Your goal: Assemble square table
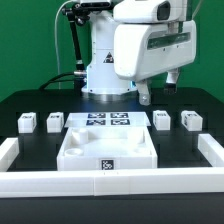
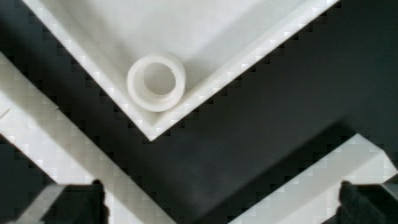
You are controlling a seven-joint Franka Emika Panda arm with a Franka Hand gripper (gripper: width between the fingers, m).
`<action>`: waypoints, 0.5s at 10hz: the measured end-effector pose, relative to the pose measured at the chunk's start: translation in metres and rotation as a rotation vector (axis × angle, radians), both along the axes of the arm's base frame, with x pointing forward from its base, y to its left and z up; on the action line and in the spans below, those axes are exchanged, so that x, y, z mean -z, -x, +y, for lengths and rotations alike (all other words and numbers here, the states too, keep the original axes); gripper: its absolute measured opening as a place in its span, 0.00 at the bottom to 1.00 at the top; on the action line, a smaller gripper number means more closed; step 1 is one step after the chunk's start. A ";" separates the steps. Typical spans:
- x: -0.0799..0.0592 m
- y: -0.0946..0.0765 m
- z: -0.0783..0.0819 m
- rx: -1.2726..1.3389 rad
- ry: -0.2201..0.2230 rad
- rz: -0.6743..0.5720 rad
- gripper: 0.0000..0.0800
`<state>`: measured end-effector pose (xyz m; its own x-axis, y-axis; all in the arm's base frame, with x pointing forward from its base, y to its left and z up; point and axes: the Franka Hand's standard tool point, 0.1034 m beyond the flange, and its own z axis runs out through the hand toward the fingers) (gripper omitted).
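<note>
Square table top (image 1: 108,150) is laid at front-centre of bench (image 1: 20,105), sockets up for leg fitting; four legs (image 1: 27,122) are set two per side. Jaws are held apart, empty, over a corner socket (image 2: 157,82).

Pretty much all white on black here: white tabletop (image 1: 100,148), white legs (image 1: 27,122) with black-patterned tags, same tags on the marker board (image 1: 108,121), black table (image 1: 182,146), green wall (image 1: 30,40).

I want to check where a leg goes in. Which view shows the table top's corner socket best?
The wrist view: the corner socket sits close up, a round ring inside the raised corner. The exterior view shows the whole square table top, but its sockets are much smaller there.
</note>
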<state>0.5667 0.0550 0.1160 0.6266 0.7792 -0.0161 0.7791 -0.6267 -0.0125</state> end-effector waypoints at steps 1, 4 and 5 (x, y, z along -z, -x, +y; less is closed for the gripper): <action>0.000 0.000 0.000 0.000 0.000 0.000 0.81; 0.000 0.000 0.000 0.000 0.000 0.000 0.81; 0.000 0.000 0.000 0.000 0.000 0.000 0.81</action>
<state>0.5667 0.0550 0.1159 0.6265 0.7792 -0.0161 0.7791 -0.6267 -0.0126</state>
